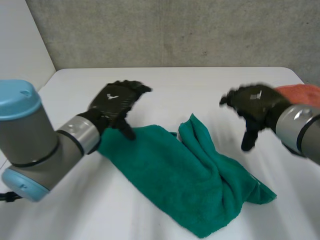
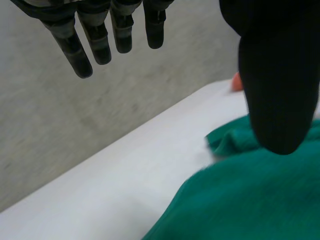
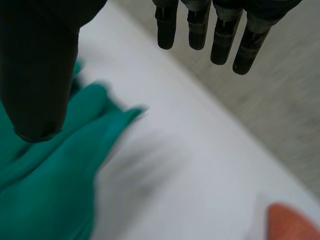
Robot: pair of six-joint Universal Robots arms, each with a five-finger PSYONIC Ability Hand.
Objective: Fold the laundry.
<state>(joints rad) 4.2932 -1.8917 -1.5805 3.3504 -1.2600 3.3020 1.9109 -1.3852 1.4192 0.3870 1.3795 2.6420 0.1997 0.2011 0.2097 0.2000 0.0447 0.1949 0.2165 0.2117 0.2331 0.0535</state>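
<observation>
Left hand over corner of green towel; right hand beside its other side; both spread wide, empty.

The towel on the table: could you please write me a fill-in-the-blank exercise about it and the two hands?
1. The crumpled towel on the white table is ____ in colour.
2. The left hand and the right hand are both ____, holding nothing.
3. The orange cloth lies nearer the ____ hand.
Missing words: green; open; right.
</observation>
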